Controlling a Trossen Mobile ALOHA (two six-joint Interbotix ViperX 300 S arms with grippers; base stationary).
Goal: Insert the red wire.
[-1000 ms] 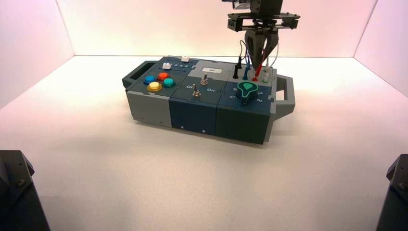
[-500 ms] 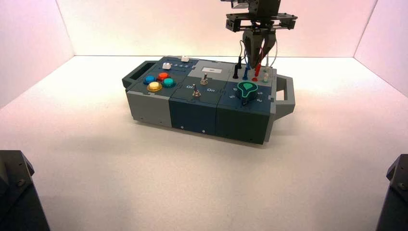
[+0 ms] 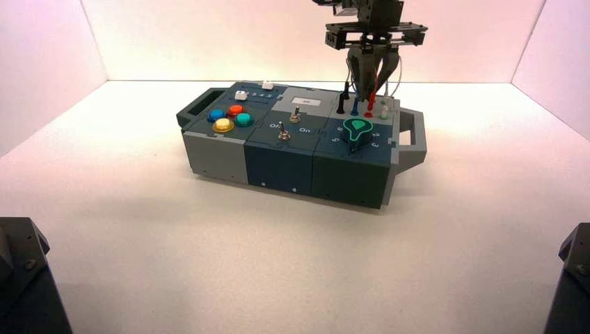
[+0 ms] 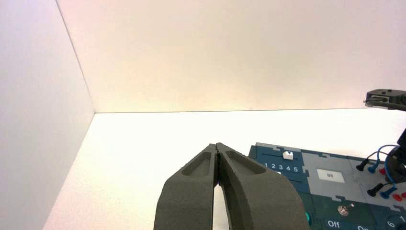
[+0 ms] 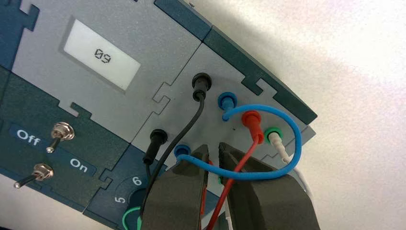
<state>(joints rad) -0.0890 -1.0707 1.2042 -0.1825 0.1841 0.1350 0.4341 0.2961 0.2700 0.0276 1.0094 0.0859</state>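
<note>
- Left wrist view: left gripper (image 4: 216, 145) clenched, parked left of the box (image 3: 282, 149).
- Right wrist view: red wire (image 5: 245, 157) at the box's right-hand sockets, one plug (image 5: 253, 124) in the far red socket.
- Right gripper (image 5: 213, 146) released, above the sockets, its fingers apart.

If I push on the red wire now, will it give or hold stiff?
The red wire will probably flex along its thin, curved length. Its plug looks like a solid tapered piece, so it should stay stiff. Tugging the wire sideways may also disturb the blue cable, since the two cross.
</note>
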